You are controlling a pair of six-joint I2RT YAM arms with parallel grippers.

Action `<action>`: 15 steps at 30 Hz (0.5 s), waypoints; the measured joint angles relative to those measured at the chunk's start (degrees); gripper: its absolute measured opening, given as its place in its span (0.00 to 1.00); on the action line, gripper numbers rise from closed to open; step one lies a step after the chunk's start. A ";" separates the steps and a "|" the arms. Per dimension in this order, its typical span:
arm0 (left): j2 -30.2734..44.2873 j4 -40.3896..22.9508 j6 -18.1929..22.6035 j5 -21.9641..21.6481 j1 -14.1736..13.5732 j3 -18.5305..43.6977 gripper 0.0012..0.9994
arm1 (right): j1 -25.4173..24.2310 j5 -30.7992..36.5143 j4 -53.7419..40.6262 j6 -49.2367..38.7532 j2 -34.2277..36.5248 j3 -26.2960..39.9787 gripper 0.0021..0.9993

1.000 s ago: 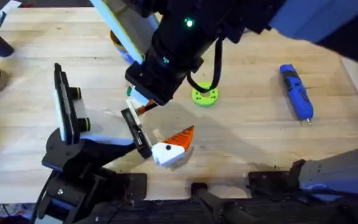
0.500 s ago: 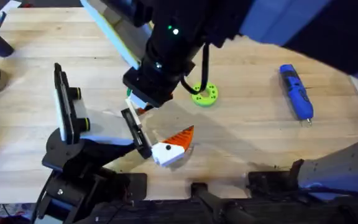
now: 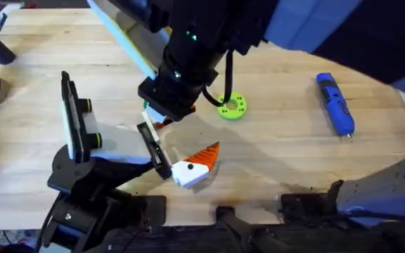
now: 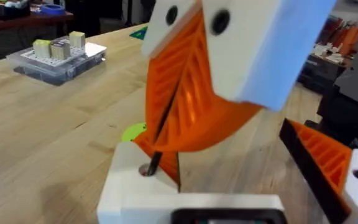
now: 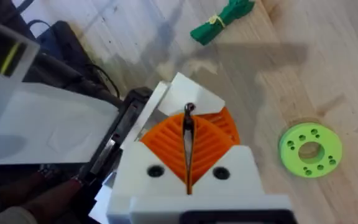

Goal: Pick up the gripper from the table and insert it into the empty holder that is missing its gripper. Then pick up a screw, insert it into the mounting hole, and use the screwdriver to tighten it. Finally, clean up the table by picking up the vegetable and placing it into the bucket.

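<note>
Reaches in across the tabletop (image 3: 280,151) with the right hand (image 5: 188,134) closed, orange ribbed pads (image 5: 213,140) pinching a thin dark screw (image 5: 189,121) upright between them. Holds the screw tip just above, or perhaps touching, a small hole (image 4: 145,169) in the white block (image 4: 166,196) directly under the hand; cannot tell which.

Just below the hand and slightly toward the arm bases: the holder (image 3: 153,150), a black cross-bar. At its far end from the tall black plate (image 3: 67,112), the gripper (image 3: 195,165), white with an orange wedge tip, sitting against the bar. Seen again from the left wrist as an orange ribbed wedge (image 4: 328,165) beside the right hand, apart from it.

Close beside the hand, away from the holder: a lime-green ring (image 3: 230,107) lying flat on the wood. Beyond the hand, past the white block: a small green vegetable bundle (image 5: 222,22) on the bare tabletop, apart from everything else.

Well off to the hand's outer side: the screwdriver (image 3: 336,104), bright blue, lying untouched with its metal bit pointing toward the arm bases.

The left hand (image 3: 107,171), down by the assembly's black frame, is fully open.
</note>
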 joint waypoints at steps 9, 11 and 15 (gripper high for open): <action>0.00 0.00 0.00 0.00 0.00 0.00 0.99 | 0.00 0.96 0.00 -0.11 0.04 0.00 0.00; 0.00 0.00 -0.01 0.00 0.00 0.00 0.99 | 0.00 1.09 0.00 -0.11 0.14 0.00 0.00; 0.01 0.00 0.00 0.00 0.00 0.00 0.99 | 0.00 1.18 0.01 -0.11 0.26 0.00 0.00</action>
